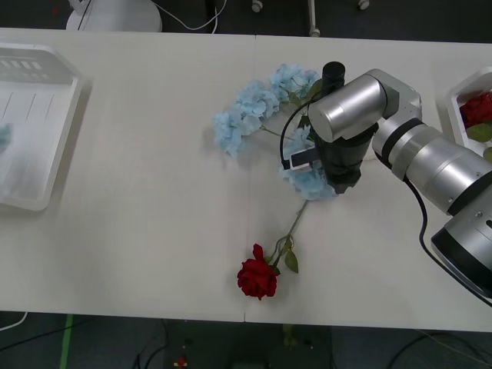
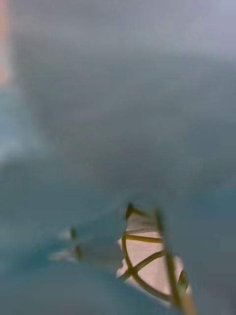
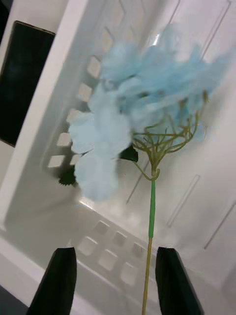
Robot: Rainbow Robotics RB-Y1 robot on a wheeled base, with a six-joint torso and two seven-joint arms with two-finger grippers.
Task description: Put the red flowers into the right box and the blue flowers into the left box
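Nearest you, a red rose [image 1: 257,278] lies at the table's [image 1: 154,215] front edge, untouched. Going left to right: the left box [image 1: 34,127] has a blue spray [image 3: 142,106] in it, the left gripper [image 3: 115,280] part open just above its stem. At centre, the right gripper is buried in the blue flowers [image 1: 254,111] (you cannot tell its fingers). They're light, soft and crushable; take the wiry stems. The right box [image 1: 460,100] holds red.
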